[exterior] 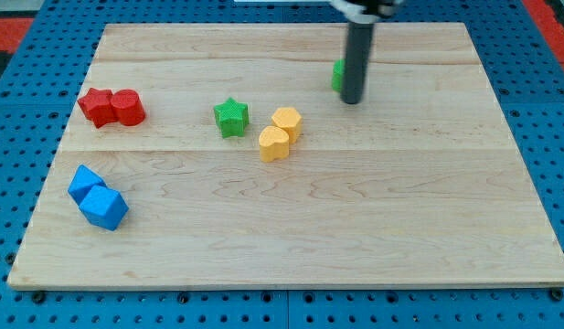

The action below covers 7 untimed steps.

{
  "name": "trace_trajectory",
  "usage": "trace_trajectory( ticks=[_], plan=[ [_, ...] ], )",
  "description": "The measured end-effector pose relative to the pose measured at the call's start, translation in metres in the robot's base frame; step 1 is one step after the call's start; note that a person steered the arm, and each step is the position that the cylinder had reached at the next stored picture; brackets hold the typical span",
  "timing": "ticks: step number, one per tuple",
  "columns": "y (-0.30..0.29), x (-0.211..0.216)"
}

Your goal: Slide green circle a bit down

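The green circle [337,75] shows only as a sliver at the view's upper middle, mostly hidden behind my dark rod. My tip [352,100] rests on the wooden board [400,201] just to the right of and slightly below that block, touching or nearly touching it.
A green star [231,118] sits left of centre. Two yellow blocks [280,134] lie touching beside it. Two red blocks [111,107] sit at the left. Two blue blocks [97,197] sit at the lower left. A blue pegboard surrounds the board.
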<state>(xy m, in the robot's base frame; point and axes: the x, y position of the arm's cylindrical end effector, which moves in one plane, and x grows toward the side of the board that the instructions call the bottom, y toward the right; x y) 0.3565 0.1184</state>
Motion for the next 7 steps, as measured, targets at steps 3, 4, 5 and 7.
trace_trajectory(
  ticks=[3, 4, 5, 7],
  plan=[
    [0.042, 0.001],
    [0.042, 0.002],
    [0.042, -0.002],
    [0.015, -0.078]
  ],
)
